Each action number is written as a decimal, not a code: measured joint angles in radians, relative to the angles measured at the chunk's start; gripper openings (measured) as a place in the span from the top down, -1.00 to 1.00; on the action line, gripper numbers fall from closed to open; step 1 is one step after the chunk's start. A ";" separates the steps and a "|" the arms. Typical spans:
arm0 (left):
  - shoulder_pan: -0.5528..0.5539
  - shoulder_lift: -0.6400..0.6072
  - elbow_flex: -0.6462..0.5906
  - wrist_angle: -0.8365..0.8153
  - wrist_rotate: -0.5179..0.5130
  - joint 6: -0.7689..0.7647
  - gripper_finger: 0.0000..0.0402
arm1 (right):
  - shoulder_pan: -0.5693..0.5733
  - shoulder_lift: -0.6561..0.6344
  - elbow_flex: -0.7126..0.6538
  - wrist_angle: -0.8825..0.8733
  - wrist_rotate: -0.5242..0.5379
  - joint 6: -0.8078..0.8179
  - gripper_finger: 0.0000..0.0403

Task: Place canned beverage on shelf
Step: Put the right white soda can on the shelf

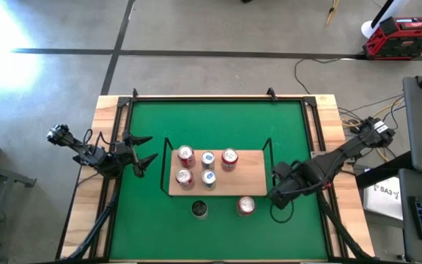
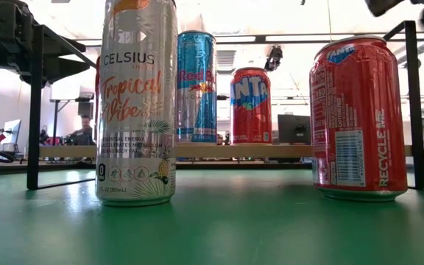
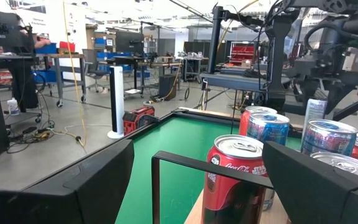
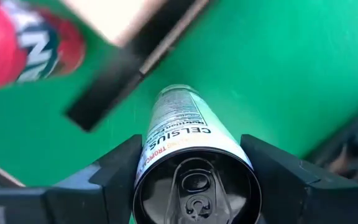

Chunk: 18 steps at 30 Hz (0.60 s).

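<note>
The shelf (image 1: 255,180), a light-wood board with a black wire frame, lies in the middle of the green mat (image 1: 218,121) and bears several upright cans (image 1: 207,167). Off the shelf's near right corner, my right gripper (image 1: 279,196) points down, shut on a silver Celsius can (image 4: 191,124) that it hides in the high view. On the mat in front of the shelf stand another Celsius can (image 1: 200,210) and a red Fanta can (image 1: 246,205). My left gripper (image 1: 151,149) waits open at the shelf's left end, holding nothing. My right gripper pinches the Celsius can's top end, on the side wall just under the rim (image 4: 149,155), between its two fingers (image 4: 120,171), one on each side. The fingers come from above, pointing down. The can stands upright below them; whether its bottom rests on the mat I cannot tell.
The shelf's black upright wire ends (image 1: 269,155) rise at both short sides. In the low view the free Celsius can (image 2: 135,103) and the Fanta can (image 2: 359,118) stand close in front. Bare mat lies behind the shelf. A person (image 2: 85,129) sits far off in the room.
</note>
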 joint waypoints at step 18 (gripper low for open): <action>0.000 0.000 0.000 0.000 0.000 0.000 -0.69 | 0.154 0.028 -0.002 -0.059 -0.061 1.370 -0.22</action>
